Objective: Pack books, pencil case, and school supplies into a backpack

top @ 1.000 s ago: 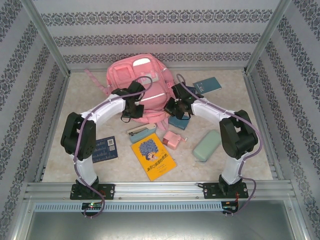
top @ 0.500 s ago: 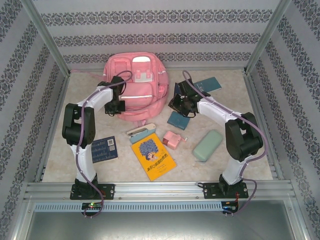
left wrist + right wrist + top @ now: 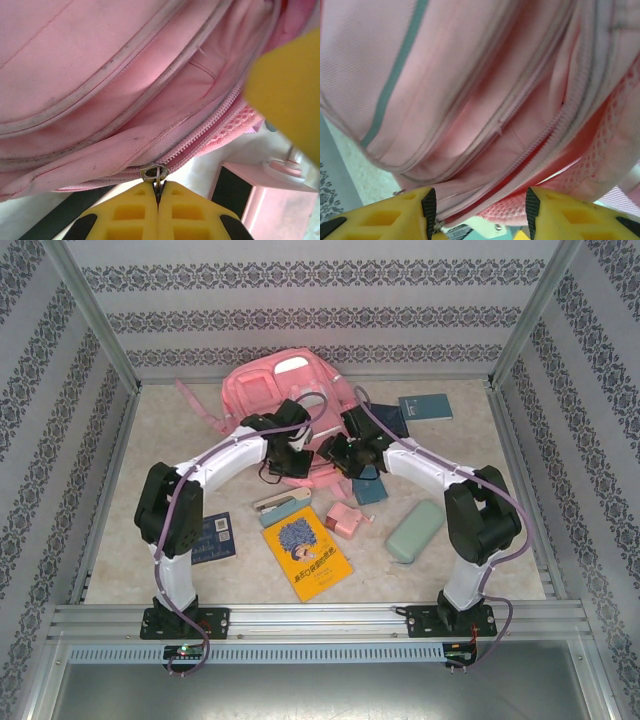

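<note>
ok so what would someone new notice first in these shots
The big pink backpack at the far middle of the table draws the eye. The left gripper is shut on its zipper pull, and the right gripper stands open close to its fabric. Nearer the front, a bright yellow book lies flat among smaller items.

Top camera looks down; both wrist cameras hug the backpack (image 3: 255,390).

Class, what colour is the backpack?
The backpack is pink, clearest from the top external view.
</note>
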Robot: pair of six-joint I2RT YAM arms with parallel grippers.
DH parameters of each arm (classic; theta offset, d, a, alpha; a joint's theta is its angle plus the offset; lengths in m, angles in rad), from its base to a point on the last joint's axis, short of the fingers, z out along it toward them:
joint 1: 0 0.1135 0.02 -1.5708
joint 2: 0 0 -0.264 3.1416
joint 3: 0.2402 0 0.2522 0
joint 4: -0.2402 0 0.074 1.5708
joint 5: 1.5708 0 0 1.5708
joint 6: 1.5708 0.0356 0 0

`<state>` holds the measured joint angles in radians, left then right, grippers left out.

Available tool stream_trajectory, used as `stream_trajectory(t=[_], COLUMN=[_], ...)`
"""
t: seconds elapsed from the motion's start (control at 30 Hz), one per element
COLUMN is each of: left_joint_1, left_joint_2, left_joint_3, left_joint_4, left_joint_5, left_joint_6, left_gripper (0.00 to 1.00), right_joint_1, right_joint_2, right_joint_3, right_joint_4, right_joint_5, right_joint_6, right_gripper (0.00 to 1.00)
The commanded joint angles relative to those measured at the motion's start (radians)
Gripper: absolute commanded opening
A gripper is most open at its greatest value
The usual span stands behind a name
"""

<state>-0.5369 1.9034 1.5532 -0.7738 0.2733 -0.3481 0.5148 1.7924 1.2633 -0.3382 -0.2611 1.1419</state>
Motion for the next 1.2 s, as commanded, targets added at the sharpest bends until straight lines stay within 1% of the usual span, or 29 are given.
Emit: stream_trajectory(t=[0.0, 0.2, 0.27, 0.33, 0.37, 0.4, 0.43, 0.57, 0.7, 0.73, 0.93, 1.03, 1.1, 1.17], left_joint_1=[-0.012, -0.015, -0.015, -0.016, -0.016, -0.015, -0.015, 0.018, 0.090, 0.113, 0.270, 0.345, 0.381, 0.400], left_joint_2=[0.001, -0.010, -0.013, -0.017, -0.017, -0.017, -0.016, 0.011, 0.034, 0.044, 0.079, 0.144, 0.178, 0.199], left_joint_3=[0.021, -0.004, -0.014, -0.023, -0.023, -0.024, -0.025, -0.016, -0.011, -0.005, 0.003, 0.048, 0.078, 0.112], left_joint_4=[0.034, 0.032, 0.031, 0.029, 0.021, 0.010, -0.001, -0.076, -0.142, -0.155, -0.155, -0.152, -0.140, -0.135], left_joint_5=[0.032, 0.040, 0.031, 0.014, 0.000, -0.018, -0.043, -0.171, -0.329, -0.351, -0.405, -0.427, -0.404, -0.409], left_joint_6=[-0.014, 0.001, 0.003, 0.007, 0.013, 0.019, 0.026, 0.048, 0.070, 0.075, 0.084, 0.084, 0.084, 0.082], left_gripper=[0.00, 0.00, 0.00, 0.00, 0.00, 0.00, 0.00, 0.00, 0.00, 0.00, 0.00, 0.00, 0.00, 0.00], right_joint_1=[0.007, 0.008, 0.010, 0.009, 0.008, 0.008, 0.009, 0.001, -0.008, -0.011, -0.024, -0.027, -0.028, -0.034], right_joint_2=[0.018, 0.079, 0.104, 0.130, 0.138, 0.140, 0.138, 0.110, 0.073, 0.067, 0.035, 0.022, 0.018, 0.016], right_joint_3=[-0.012, 0.013, 0.030, 0.043, 0.046, 0.045, 0.044, 0.033, 0.021, 0.017, -0.016, -0.025, -0.024, -0.014], right_joint_4=[0.032, 0.038, 0.029, 0.024, 0.025, 0.025, 0.021, 0.011, -0.005, -0.008, -0.009, -0.011, -0.014, -0.024], right_joint_5=[0.018, 0.040, 0.046, 0.043, 0.039, 0.042, 0.049, 0.080, 0.110, 0.114, 0.129, 0.137, 0.138, 0.146], right_joint_6=[0.063, 0.109, 0.109, 0.107, 0.105, 0.102, 0.097, 0.065, 0.034, 0.029, 0.012, 0.001, -0.008, -0.024], right_gripper=[0.53, 0.52, 0.49, 0.29, 0.18, 0.02, 0.00, 0.00, 0.00, 0.00, 0.00, 0.00, 0.00, 0.00])
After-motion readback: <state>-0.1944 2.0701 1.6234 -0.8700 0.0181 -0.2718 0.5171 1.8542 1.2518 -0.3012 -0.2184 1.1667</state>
